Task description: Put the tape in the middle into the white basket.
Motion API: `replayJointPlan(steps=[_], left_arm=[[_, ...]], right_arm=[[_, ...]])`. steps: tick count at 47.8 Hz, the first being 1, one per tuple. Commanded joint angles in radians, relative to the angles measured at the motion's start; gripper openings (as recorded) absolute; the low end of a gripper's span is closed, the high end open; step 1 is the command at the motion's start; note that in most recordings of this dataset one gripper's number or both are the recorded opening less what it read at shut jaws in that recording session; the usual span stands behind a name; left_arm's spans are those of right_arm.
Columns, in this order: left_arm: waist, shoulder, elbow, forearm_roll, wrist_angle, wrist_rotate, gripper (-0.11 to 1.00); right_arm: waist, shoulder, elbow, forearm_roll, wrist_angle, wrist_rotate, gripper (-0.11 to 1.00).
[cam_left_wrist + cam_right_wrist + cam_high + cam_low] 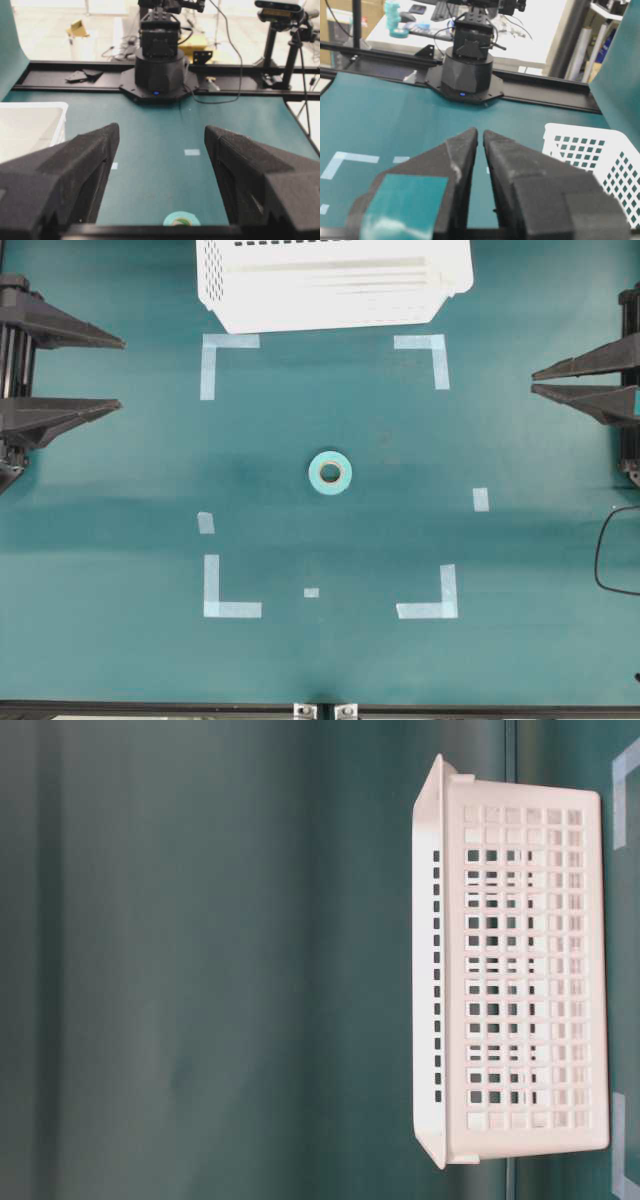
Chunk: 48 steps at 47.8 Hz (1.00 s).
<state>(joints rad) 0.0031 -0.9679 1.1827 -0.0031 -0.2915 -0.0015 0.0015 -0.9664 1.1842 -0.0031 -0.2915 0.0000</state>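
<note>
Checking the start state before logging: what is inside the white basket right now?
Nothing visible in the white basket: the overhead and left wrist views show only bare white interior. Its far end is cut off by the overhead frame, so that part is unseen. The tape lies on the table.

Both arms are all matte black, each ending in a gripper with chunky wedge-shaped foam-looking fingers, the right gripper has a shiny teal patch stuck on one finger, and each round black base shows a tiny blue light plus black cables.
</note>
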Motion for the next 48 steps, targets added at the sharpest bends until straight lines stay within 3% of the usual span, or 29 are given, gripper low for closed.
replayJointPlan(steps=[1,3,8,14,25,40,44,48], left_arm=[[-0.015,0.002,0.002,-0.025,-0.014,0.008,0.24],[-0.015,-0.003,0.006,-0.025,-0.014,0.008,0.22],[-0.015,-0.015,0.02,-0.025,-0.014,0.006,0.01],[-0.015,-0.038,0.04,-0.026,-0.014,0.008,-0.09],[-0.015,-0.115,0.126,-0.025,0.015,0.006,-0.11],[-0.015,-0.298,0.222,-0.025,0.176,0.003,-0.11],[-0.015,-0.347,0.252,-0.025,0.23,0.006,-0.11],[-0.015,-0.374,0.27,-0.025,0.267,-0.002,-0.11]], right_arm=[[0.0,0.008,-0.008,0.002,-0.005,0.014,0.24],[0.0,0.005,0.0,0.002,-0.005,0.014,0.21],[0.0,-0.006,0.015,0.002,0.0,0.017,0.03],[0.0,-0.025,0.035,0.002,0.0,0.017,0.01],[0.0,-0.04,0.044,0.002,0.0,0.023,0.01],[0.0,0.043,0.046,-0.002,-0.006,0.075,0.01],[0.0,0.051,0.048,-0.002,-0.011,0.075,0.11],[0.0,0.051,0.051,-0.003,-0.02,0.075,0.31]])
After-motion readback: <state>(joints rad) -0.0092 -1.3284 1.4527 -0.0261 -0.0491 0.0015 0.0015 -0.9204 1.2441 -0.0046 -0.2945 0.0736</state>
